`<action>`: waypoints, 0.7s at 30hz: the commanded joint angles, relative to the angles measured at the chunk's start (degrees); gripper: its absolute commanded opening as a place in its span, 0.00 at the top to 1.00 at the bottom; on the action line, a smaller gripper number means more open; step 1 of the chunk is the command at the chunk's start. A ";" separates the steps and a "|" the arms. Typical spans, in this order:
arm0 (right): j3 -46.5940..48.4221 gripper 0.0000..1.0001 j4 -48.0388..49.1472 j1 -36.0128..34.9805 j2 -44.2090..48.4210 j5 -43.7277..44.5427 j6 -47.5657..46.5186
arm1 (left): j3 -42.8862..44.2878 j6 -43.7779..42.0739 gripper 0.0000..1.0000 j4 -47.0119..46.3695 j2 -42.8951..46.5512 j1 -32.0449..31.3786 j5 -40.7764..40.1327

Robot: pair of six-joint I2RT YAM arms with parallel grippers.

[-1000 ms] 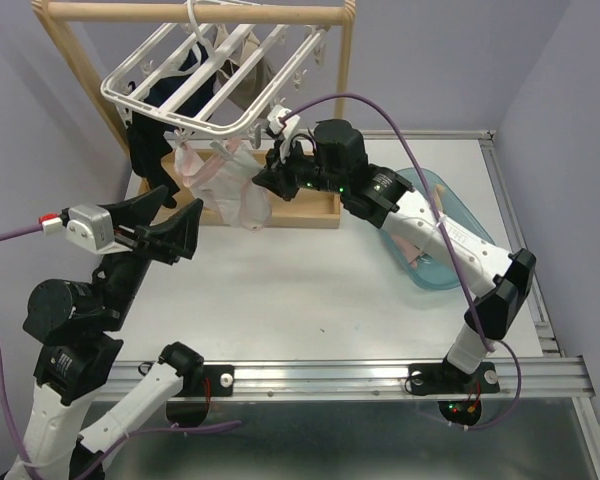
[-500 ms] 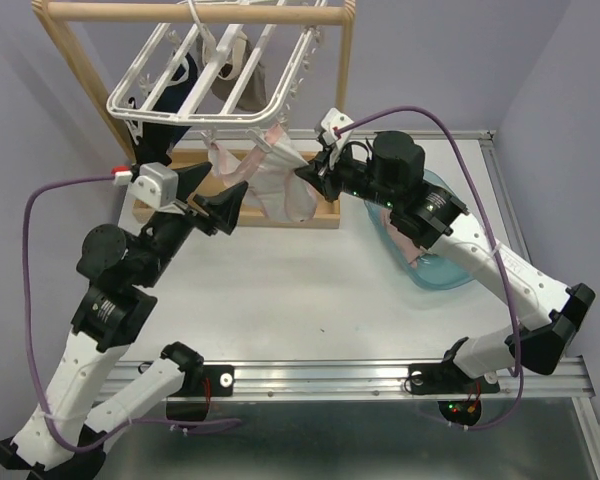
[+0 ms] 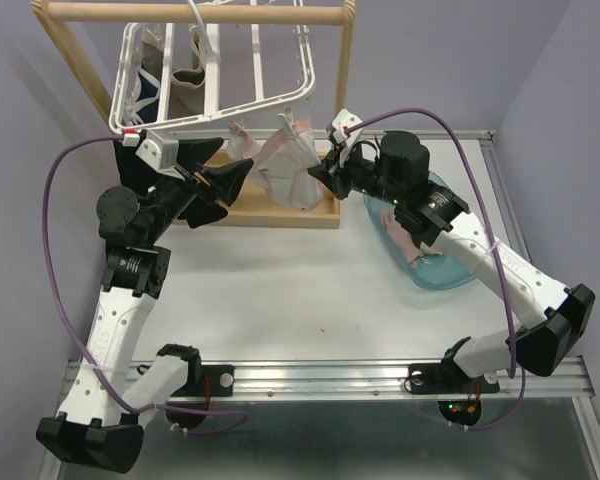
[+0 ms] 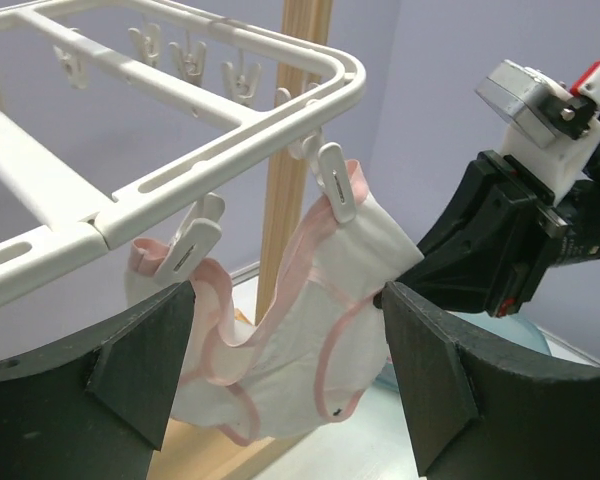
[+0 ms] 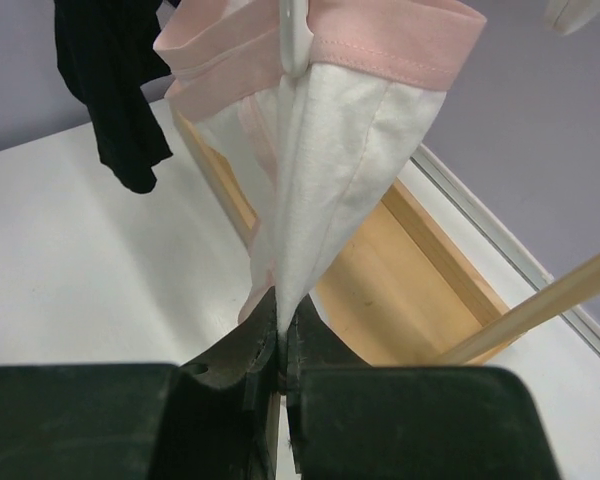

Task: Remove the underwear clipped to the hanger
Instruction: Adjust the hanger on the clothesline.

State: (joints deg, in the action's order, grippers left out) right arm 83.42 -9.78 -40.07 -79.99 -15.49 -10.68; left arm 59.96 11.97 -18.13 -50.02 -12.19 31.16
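Under the near rim of the hanger [image 4: 230,148], the right gripper [image 5: 280,345] pinches the hem of the cream, pink-trimmed underwear [image 4: 320,290], probably to tug it free. The left gripper [image 3: 230,188] gapes wide, empty, beside it. Above, two clips [image 4: 335,180] grip its waistband.

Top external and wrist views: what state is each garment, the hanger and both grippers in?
hanger: hung on the wooden rail, tilted.
white pink-trimmed underwear: held by two clips, pinched below.
black underwear: hanging, clip unseen.
right gripper: shut on the white pink-trimmed underwear.
left gripper: open, empty.
blue tub: holds pink cloth.
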 commanded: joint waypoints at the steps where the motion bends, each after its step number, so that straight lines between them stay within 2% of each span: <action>1: -1.15 0.99 3.98 1.05 1.85 -1.74 0.13 | -1.95 7.28 0.14 -12.63 -0.17 2.60 10.94; 5: -1.15 0.99 4.24 1.58 1.59 -2.18 -0.57 | -2.92 4.49 0.14 -9.49 1.32 2.61 9.19; 8: -1.24 0.98 4.24 1.84 1.76 -2.88 -1.62 | -4.15 2.72 0.14 -5.00 3.70 2.69 4.37; 10: -1.50 0.86 4.16 1.84 2.29 -3.41 -2.42 | -5.47 0.96 0.13 -1.32 5.28 2.69 0.67; 13: -1.68 0.78 4.16 1.84 3.17 -4.46 -3.29 | -8.19 0.08 0.14 0.90 7.30 2.69 -3.98; 14: -1.68 0.71 4.07 1.84 3.78 -4.64 -3.56 | -8.98 -0.01 0.14 1.43 7.65 2.69 -4.61; 17: -1.68 0.60 4.07 1.84 4.84 -5.43 -4.44 | -11.45 -0.27 0.14 2.57 8.45 2.69 -6.37; 21: -1.15 0.54 3.98 1.93 7.30 -8.93 -5.32 | -12.59 -2.03 0.14 4.50 7.13 2.69 -7.34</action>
State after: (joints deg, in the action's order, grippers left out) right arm 82.32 -8.56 -38.59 -76.49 -20.45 -14.44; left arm 47.94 12.45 -14.70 -41.93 -9.87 26.35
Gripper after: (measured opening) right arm 0.444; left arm 0.864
